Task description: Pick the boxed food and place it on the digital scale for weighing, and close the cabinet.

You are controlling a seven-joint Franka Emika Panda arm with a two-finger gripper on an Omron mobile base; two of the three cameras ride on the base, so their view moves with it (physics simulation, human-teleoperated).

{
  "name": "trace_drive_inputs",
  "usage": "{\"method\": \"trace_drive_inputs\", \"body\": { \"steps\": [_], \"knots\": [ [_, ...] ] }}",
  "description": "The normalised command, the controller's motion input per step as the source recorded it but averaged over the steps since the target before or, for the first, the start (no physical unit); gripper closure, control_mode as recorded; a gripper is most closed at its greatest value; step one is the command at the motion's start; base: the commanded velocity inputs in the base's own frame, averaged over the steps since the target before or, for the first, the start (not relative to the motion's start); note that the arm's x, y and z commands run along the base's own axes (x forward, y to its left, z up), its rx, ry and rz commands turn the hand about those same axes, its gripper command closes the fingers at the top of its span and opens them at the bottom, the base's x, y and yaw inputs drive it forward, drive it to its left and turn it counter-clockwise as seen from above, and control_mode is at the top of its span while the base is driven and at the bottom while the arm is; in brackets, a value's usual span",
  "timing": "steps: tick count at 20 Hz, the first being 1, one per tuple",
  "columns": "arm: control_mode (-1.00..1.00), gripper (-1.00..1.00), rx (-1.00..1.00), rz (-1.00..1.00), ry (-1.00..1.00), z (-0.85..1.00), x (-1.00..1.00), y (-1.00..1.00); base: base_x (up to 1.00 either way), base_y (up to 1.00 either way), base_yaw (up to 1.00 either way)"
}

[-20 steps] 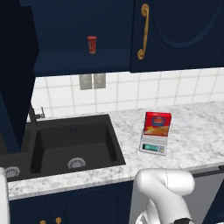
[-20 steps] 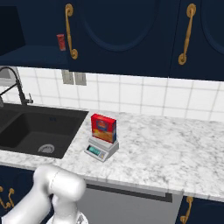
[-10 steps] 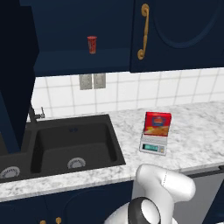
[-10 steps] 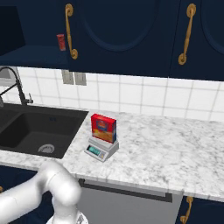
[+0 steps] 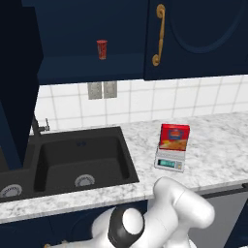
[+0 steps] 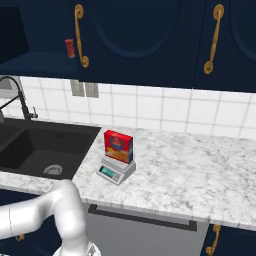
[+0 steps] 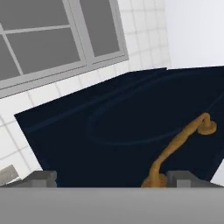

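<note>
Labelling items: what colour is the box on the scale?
Red box, yellow-orange picture; clearest in right base view.

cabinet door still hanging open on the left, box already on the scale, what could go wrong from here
The open cabinet door juts out over the sink; a glancing push at its gold handle could slip off and leave it ajar. A wide arm swing might clip the boxed food off the digital scale. A hard shut may topple the red cup.

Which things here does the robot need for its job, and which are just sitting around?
Needed:
box, already on the scale
cabinet, its left door swung open
gripper, looking at a door with a gold handle

Just around:
red cup on the cabinet shelf
sink
faucet
wall outlet
</note>
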Motion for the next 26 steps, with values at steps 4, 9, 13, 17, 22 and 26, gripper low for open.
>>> {"method": "trace_drive_inputs", "body": {
  "steps": [4, 9, 13, 17, 22, 26],
  "knots": [
    [-1.0, -1.0, 0.0, 0.0, -0.11, -0.5, 0.63, 0.0, 0.0, 0.0, 0.0],
    [-1.0, -1.0, 0.0, -0.03, 0.03, 0.17, 0.65, -0.15, 0.0, 0.0, 0.0],
    [-1.0, -1.0, -0.02, 0.0, 0.23, 0.02, 0.83, -0.51, 0.0, 0.0, 0.0],
    [-1.0, -1.0, -0.14, -0.01, 0.3, 0.02, 0.56, -0.13, 0.0, 0.0, 0.0],
    [-1.0, -1.0, -0.25, -0.02, 0.22, 0.05, 0.36, 0.07, 0.0, 0.0, 0.0],
    [-1.0, -1.0, -0.18, -0.01, 0.13, 0.24, 0.32, -0.24, 0.0, 0.0, 0.0]
  ]
}}
